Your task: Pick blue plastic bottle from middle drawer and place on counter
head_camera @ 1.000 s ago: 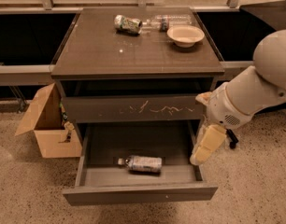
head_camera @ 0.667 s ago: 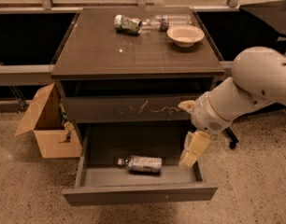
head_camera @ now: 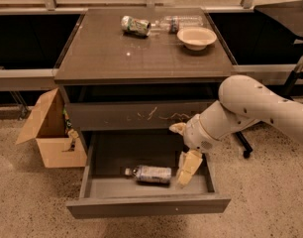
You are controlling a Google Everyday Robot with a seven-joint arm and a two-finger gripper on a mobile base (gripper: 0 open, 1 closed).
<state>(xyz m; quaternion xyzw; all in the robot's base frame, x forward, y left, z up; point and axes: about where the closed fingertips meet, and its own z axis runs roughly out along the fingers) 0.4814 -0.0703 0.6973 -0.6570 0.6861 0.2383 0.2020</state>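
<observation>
Hanging low inside the right end of the pulled-out wide shallow dark grey middle drawer, the cream-coloured gripper pointed downward from the white robot arm. Its grip was parted. Small clear blue plastic bottle with pale label lay on its side on the drawer floor, white cap to the left, just beside the gripper on its left, not touching. Above, the closed drawer front with white scratch marks. Glossy dark grey-brown tabletop carried, along its far edge, a crushed green-printed container, a longer clear bottle on its side, and a cream round bowl. Open brown cardboard box stood on the floor left of the cabinet.
</observation>
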